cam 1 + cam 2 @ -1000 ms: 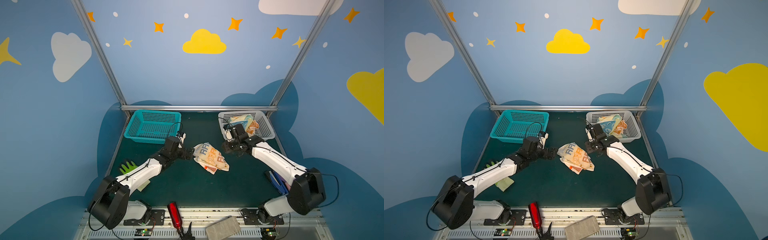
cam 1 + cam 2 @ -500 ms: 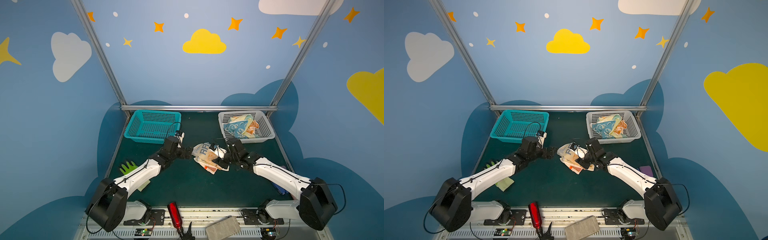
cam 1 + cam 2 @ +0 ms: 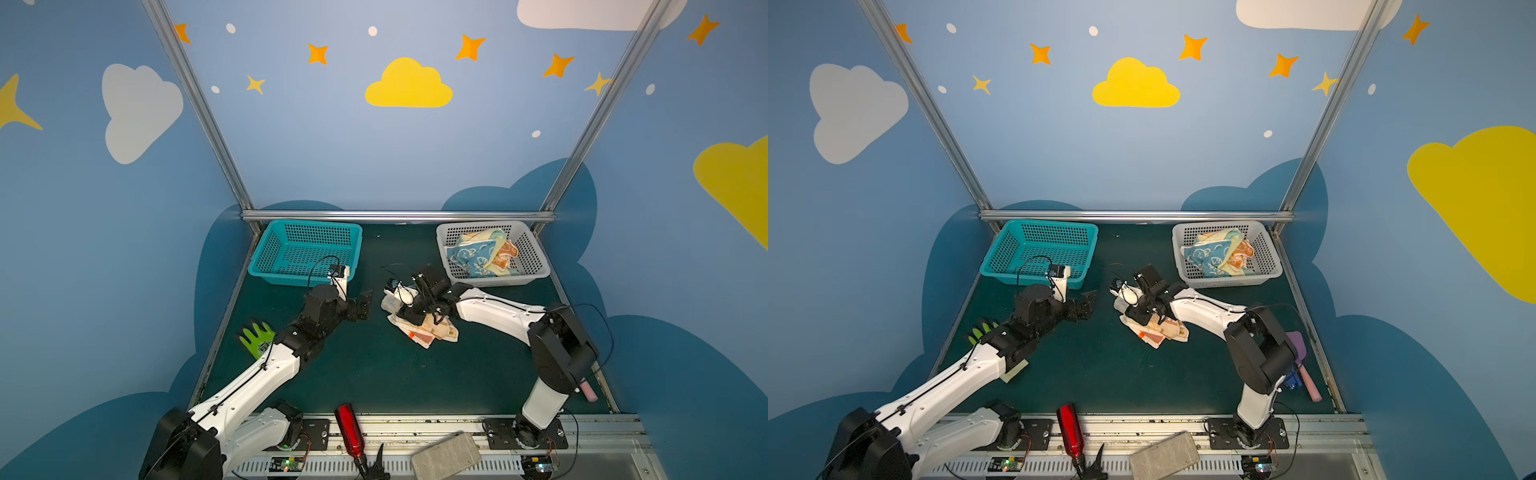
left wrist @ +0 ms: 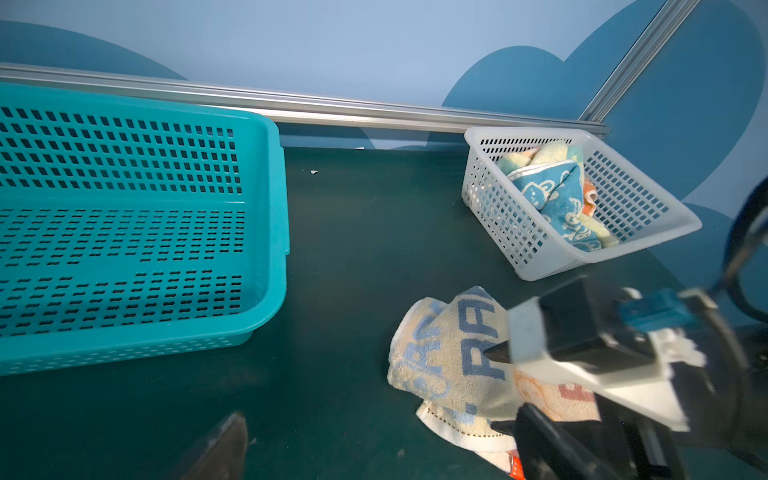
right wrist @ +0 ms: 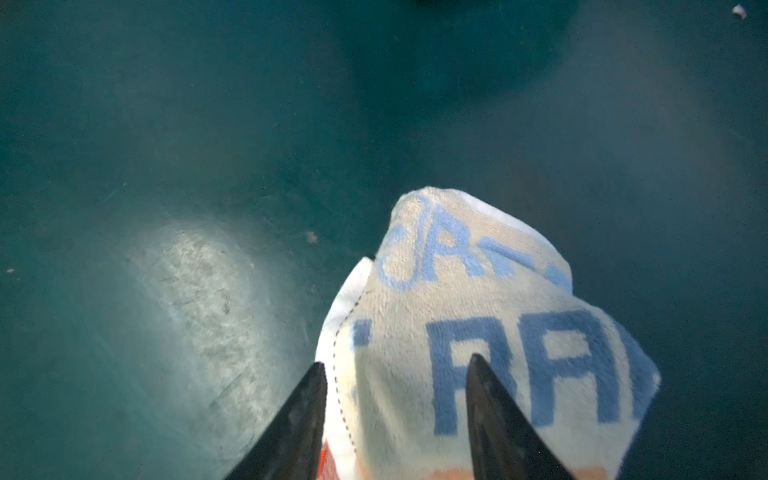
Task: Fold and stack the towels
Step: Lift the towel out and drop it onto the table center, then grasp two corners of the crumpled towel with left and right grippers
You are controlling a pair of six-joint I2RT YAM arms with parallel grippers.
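Bite only the top layer at the stitched hem of the crumpled cream terry towel with blue and orange letters [image 5: 457, 291], heaped on the dark green mat [image 3: 374, 374] near the white plastic mesh basket [image 3: 498, 281], using the right gripper [image 5: 395, 359], half-spread astride that hem and pinching nothing yet. Bring the left gripper [image 3: 364, 305], gaping wide and empty near the heap, onto a neighbouring corner. Draw both apart low over the mat, flattening the cloth before any fold.
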